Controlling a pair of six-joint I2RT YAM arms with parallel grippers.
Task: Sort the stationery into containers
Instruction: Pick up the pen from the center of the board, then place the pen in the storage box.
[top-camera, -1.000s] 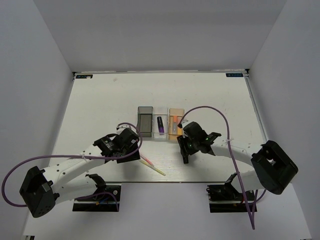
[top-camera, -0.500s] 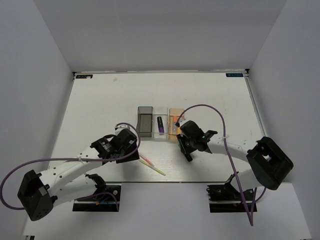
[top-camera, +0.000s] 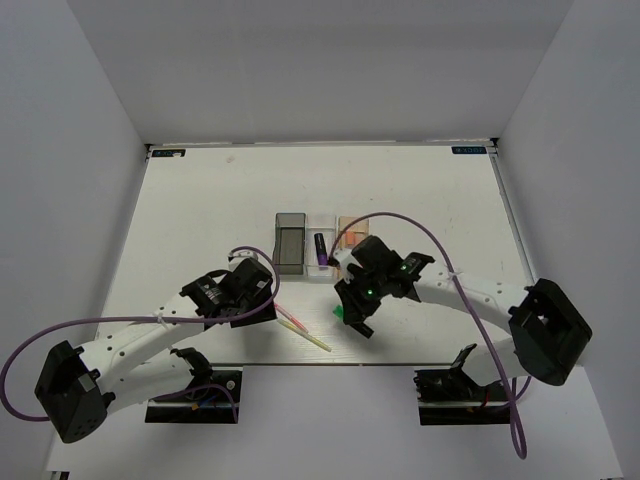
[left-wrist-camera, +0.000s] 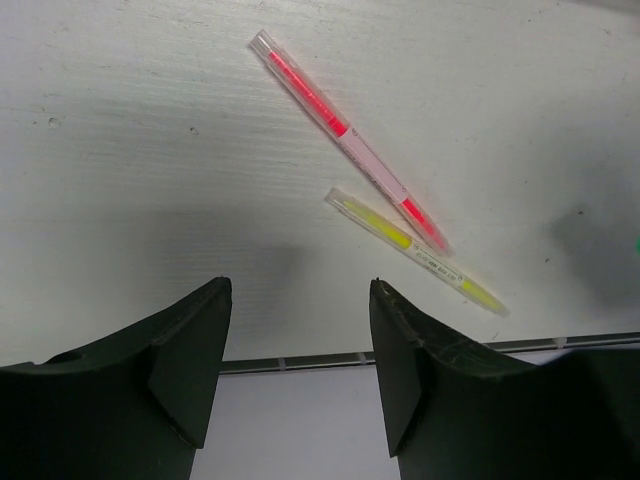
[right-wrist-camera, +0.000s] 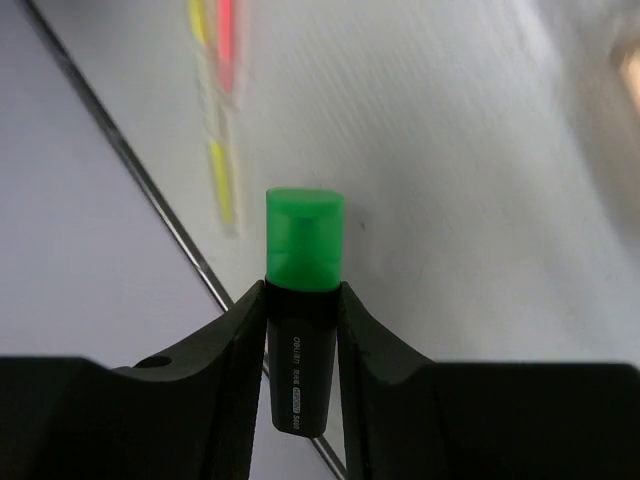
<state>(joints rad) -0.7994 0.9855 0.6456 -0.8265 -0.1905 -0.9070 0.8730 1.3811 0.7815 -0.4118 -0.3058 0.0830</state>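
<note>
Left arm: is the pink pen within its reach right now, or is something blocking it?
Probably yes. The left gripper is open and empty, and the pink pen lies uncovered just ahead of it. The yellow pen close beside it might get nudged.

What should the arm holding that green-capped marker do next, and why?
Probably carry it toward the row of bins. The right gripper is shut on the green-capped highlighter near the front edge of the table, while the bins sit farther back. I cannot tell which bin it belongs in.
</note>
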